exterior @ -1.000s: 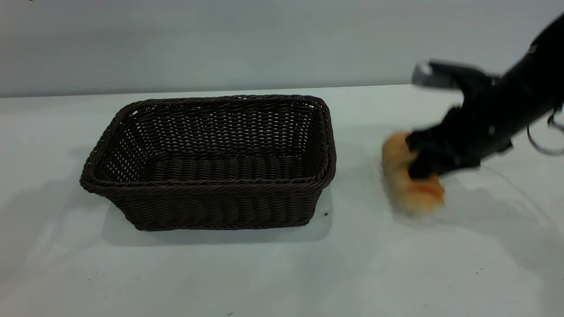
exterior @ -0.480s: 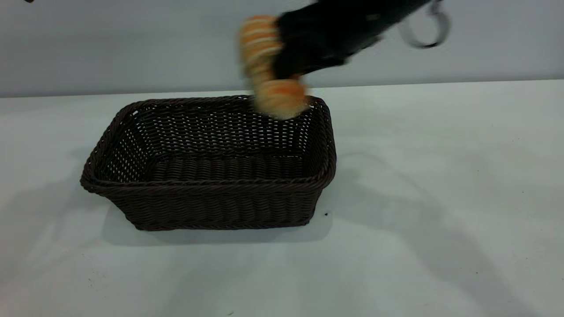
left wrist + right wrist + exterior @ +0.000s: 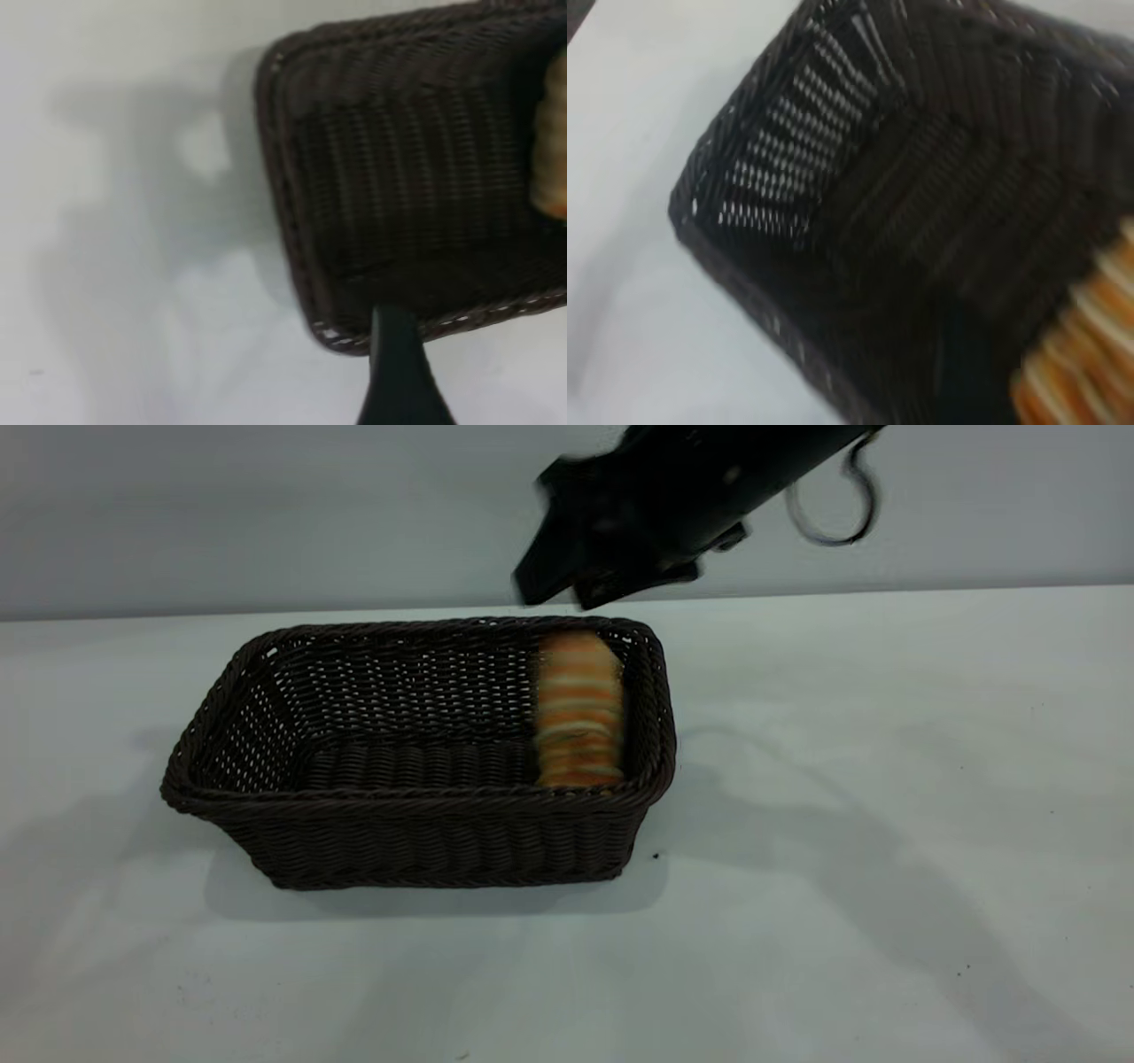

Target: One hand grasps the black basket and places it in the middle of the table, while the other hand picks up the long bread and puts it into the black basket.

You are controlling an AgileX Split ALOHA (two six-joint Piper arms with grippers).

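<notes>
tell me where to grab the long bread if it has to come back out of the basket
Take the long bread across its middle, coming straight down from above. It lies lengthwise against the right wall of the black basket, so side approaches look blocked; its ribbed top faces up, open to the right claw above it.

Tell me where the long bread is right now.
In the exterior view, the long bread lies inside the black basket, against its right wall, below the right end effector.

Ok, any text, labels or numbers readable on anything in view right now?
None. The basket is plain dark wicker, the bread inside it has only pale ridges, and the table shows just small dark specks. The right gripper above the basket is blurred; no marking on it can be read.
</notes>
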